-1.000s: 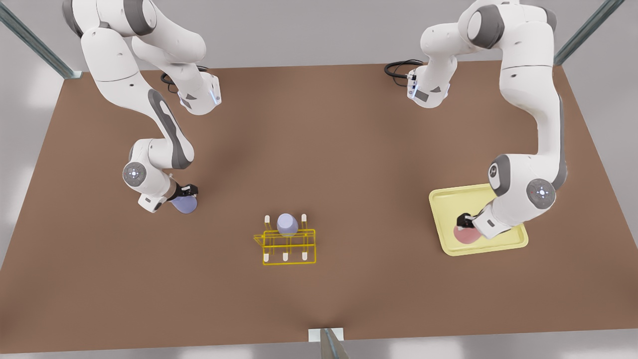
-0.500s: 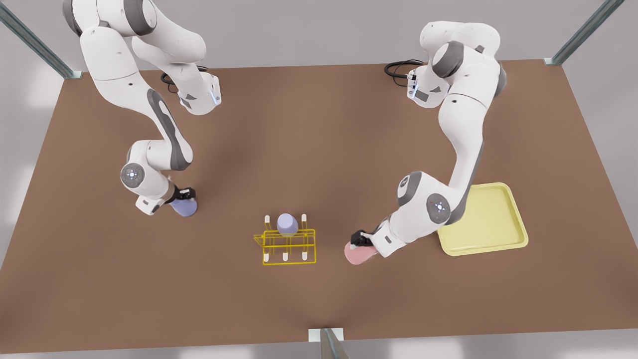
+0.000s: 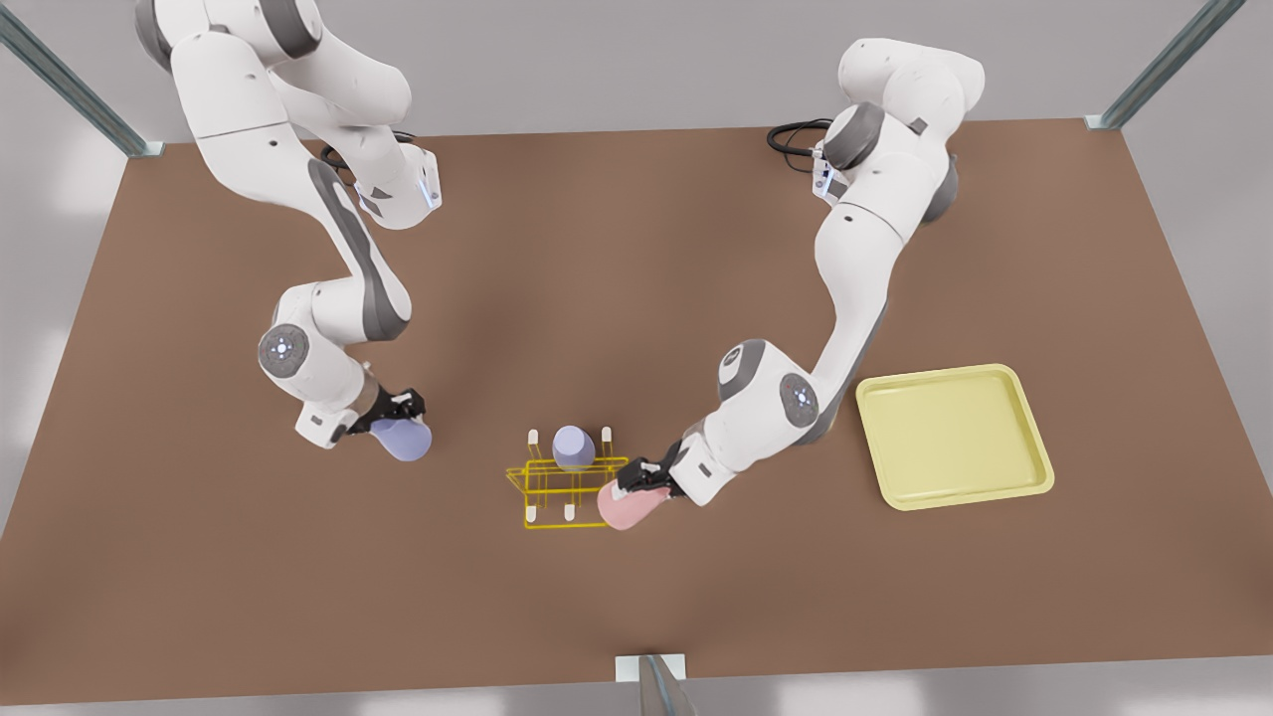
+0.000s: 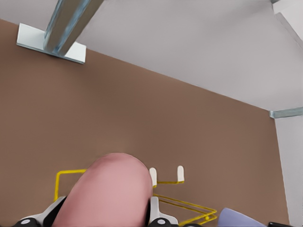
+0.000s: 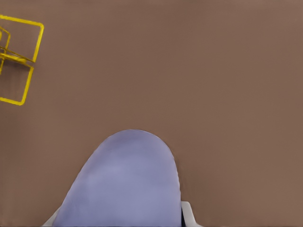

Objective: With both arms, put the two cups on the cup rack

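Gripping pale pink tapered cup, L gripper at yellow wire rack corner | R gripper clamps lavender cup, clear of rack | 2nd lavender cup on peg | pale-yellow tray well apart

We get the front view high over the table, both wrist views close behind held cups, all sharing the rack.

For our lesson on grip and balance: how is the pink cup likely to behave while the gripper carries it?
The pink cup looks rigid, likely keeping shape in the left gripper. Its smooth tapered sides might slip. It is held tilted near the rack, and could roll if dropped.
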Robot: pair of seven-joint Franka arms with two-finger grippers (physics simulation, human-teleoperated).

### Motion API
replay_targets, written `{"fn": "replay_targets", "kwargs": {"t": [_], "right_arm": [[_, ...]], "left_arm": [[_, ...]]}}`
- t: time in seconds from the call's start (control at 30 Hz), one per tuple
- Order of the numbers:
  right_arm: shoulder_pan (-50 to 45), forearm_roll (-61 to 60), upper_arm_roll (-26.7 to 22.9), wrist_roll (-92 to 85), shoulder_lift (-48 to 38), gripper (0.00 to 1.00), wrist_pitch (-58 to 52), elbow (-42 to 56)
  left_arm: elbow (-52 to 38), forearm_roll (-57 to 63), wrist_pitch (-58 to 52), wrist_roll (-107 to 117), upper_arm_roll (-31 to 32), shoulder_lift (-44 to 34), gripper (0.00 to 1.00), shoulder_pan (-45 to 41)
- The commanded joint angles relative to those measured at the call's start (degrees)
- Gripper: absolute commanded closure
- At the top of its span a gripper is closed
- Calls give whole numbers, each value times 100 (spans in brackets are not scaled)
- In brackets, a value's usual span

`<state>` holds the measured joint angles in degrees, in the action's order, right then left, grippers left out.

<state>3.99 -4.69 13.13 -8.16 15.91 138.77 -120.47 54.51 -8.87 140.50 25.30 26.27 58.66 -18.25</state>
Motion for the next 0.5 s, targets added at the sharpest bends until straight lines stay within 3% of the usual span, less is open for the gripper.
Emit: {"fn": "replay_targets", "kwargs": {"t": [0.0,0.43,0.47], "right_arm": [[5,-638,67,-467,-1,18,-464,217],[-329,-2317,155,-529,1177,18,-921,2414],[-320,-2335,155,-528,1239,18,-992,2555]], "left_arm": [[-63,-19,267,774,1,92,18,-73],[-19,113,425,757,-114,260,16,-170],[-19,113,434,757,-114,268,9,-196]]}}
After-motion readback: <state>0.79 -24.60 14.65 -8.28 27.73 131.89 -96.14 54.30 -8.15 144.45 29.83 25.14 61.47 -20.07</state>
